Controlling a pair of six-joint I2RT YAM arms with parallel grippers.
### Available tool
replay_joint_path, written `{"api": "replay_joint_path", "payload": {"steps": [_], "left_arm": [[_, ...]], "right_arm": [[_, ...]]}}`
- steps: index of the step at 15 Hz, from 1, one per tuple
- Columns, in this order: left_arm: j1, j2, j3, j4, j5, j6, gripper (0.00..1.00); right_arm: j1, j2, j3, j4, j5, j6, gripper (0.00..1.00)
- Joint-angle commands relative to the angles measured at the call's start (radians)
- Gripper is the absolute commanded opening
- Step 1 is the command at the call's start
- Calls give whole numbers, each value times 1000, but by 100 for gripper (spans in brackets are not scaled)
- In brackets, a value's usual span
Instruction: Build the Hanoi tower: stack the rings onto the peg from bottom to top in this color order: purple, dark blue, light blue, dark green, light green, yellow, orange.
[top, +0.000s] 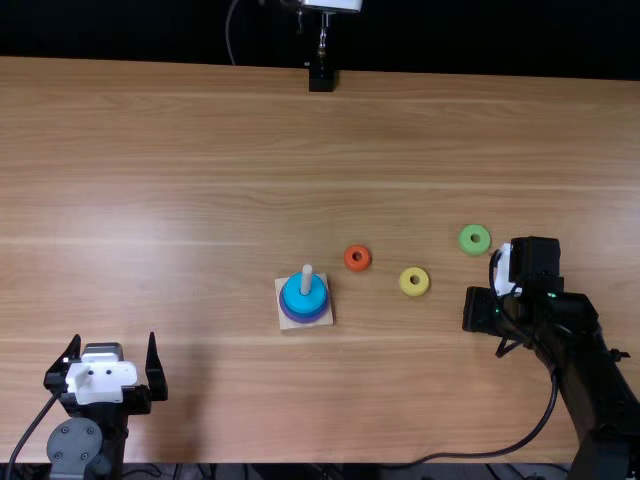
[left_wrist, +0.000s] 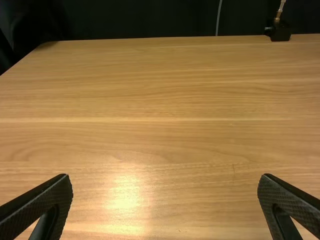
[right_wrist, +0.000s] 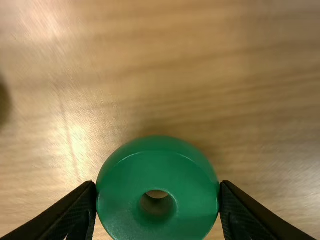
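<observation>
Right wrist view: dark green ring pinched between both jaws of the right claw.

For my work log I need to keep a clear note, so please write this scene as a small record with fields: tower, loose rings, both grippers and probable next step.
Peg: wooden peg upright on square base
Tower top: light blue ring, darker colors beneath
Loose on table: orange ring, yellow ring, light green ring
Left gripper: open, empty
Right gripper: holds dark green ring between its fingers
Probable next step: dark green onto peg, over light blue
</observation>
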Motion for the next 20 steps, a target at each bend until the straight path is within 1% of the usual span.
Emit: {"api": "replay_joint_path", "payload": {"steps": [1,3,6,10,12,14,17,20], "left_arm": [[8,-12,-104,-80,0,3,100],[8,-12,-104,-80,0,3,100],[8,-12,-104,-80,0,3,100],[8,-12,-104,-80,0,3,100],[8,-12,-104,-80,0,3,100],[8,-12,-104,-80,0,3,100],[8,-12,-104,-80,0,3,100],[8,-12,-104,-80,0,3,100]], "right_arm": [[52,-32,83,-52,-1,4,0],[116,-60,160,-179,-1,7,0],[224,-67,291,-233,-1,15,0],[374,-64,493,-406,-3,13,0],[428,-57,588,-483,-7,11,0],[478,-52,669,-546,-23,11,0],[550,14,774,-583,-23,11,0],[615,43,840,-618,-23,13,0]]}}
